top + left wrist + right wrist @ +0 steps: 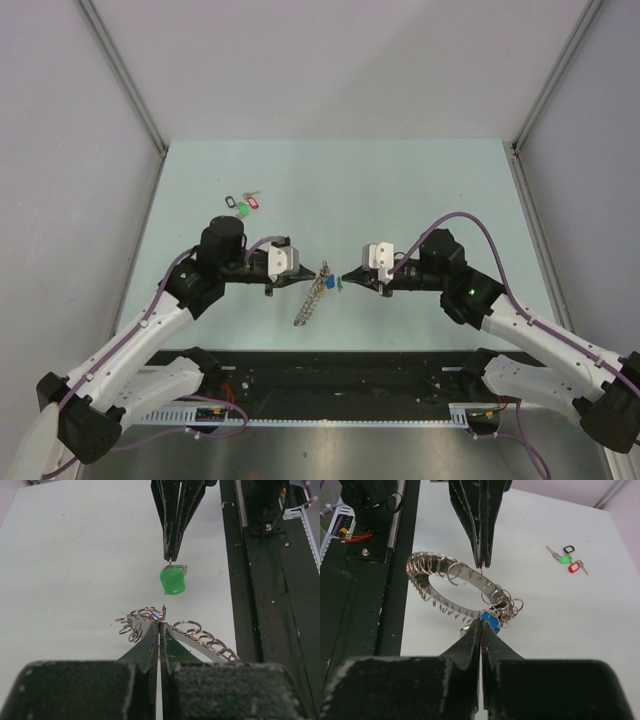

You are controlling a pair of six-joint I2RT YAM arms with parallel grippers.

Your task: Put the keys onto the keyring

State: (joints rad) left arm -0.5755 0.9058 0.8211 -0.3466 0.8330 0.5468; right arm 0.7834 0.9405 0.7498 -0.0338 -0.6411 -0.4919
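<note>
The keyring [308, 303] is a grey metal band lined with many small wire rings. It hangs tilted above the table from my left gripper [322, 270], which is shut on one of those rings [161, 614]. It shows as an open hoop in the right wrist view [451, 587]. The blue-tagged key [491, 621] hangs among the small rings at its far end. My right gripper [345, 282] is shut on the top of the green-tagged key [172, 581] and holds it in the air just in front of the left fingertips, a small gap apart.
A bunch of three keys tagged black, red and green [243, 205] lies on the pale table at the back left, also in the right wrist view [566, 560]. A black rail [340, 370] runs along the near edge. Grey walls close both sides.
</note>
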